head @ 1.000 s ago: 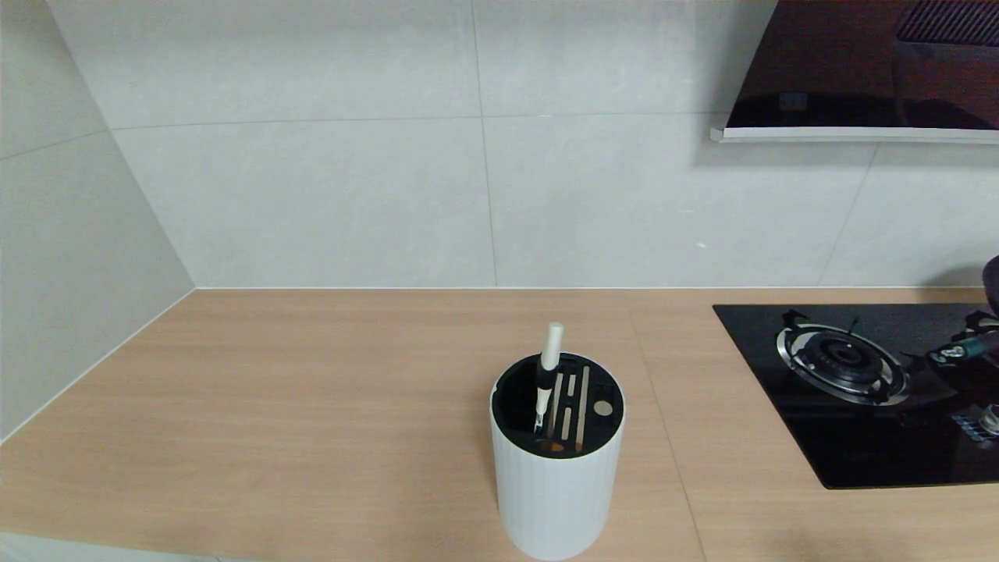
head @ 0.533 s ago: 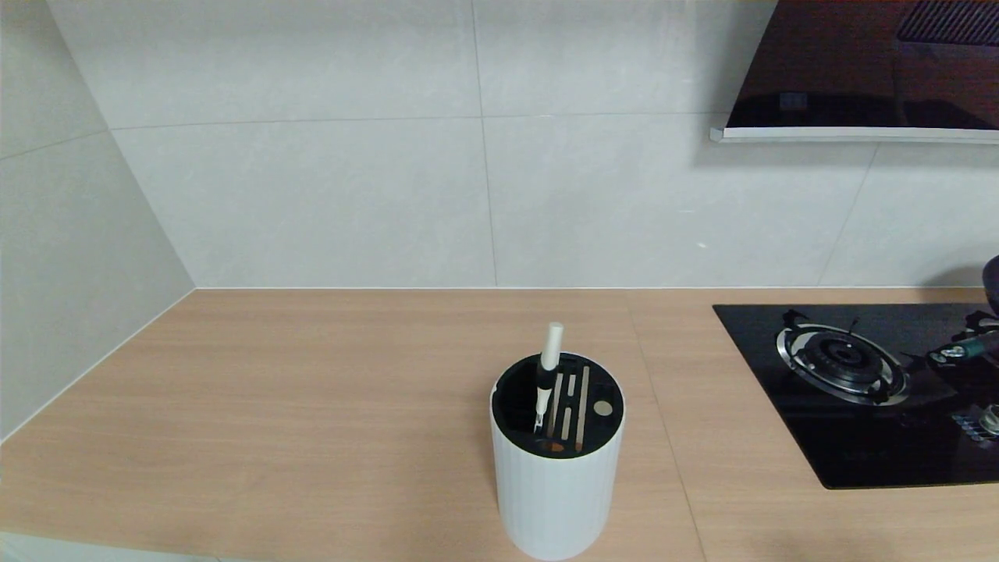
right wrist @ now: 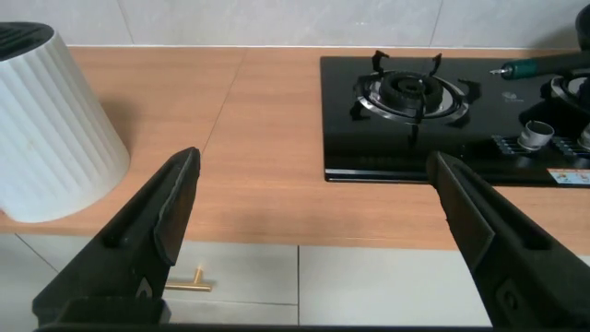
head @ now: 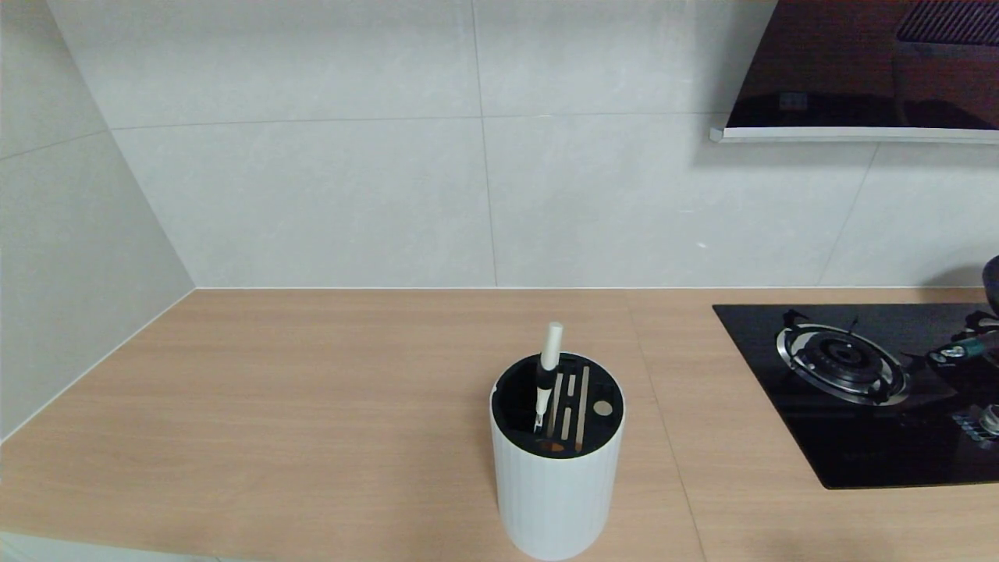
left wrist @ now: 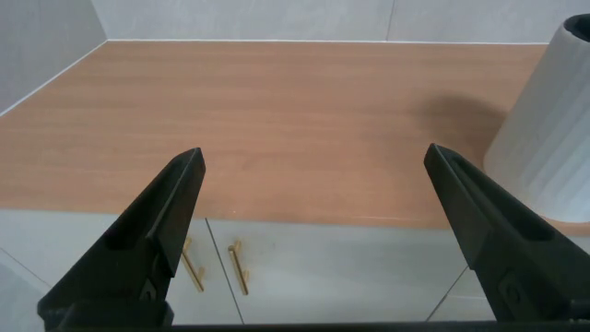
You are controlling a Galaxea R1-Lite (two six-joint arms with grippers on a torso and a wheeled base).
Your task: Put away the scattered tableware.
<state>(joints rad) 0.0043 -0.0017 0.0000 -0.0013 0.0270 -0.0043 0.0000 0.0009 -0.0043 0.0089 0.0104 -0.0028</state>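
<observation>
A white ribbed cylindrical holder (head: 557, 468) with a black slotted top stands near the front edge of the wooden counter (head: 312, 406). A utensil with a white handle (head: 550, 349) sticks upright out of one of its slots. My left gripper (left wrist: 313, 231) hangs open in front of the counter edge, with the holder (left wrist: 548, 129) off to one side of it. My right gripper (right wrist: 309, 231) is open too, in front of the counter edge, between the holder (right wrist: 51, 129) and the stove (right wrist: 442, 120). Neither holds anything.
A black gas stove (head: 866, 390) lies at the right of the counter, with a green-handled tool (head: 964, 349) on it. A dark range hood (head: 866, 70) hangs above. Tiled walls close the back and left. Cabinet doors with gold handles (left wrist: 238, 267) sit below the counter.
</observation>
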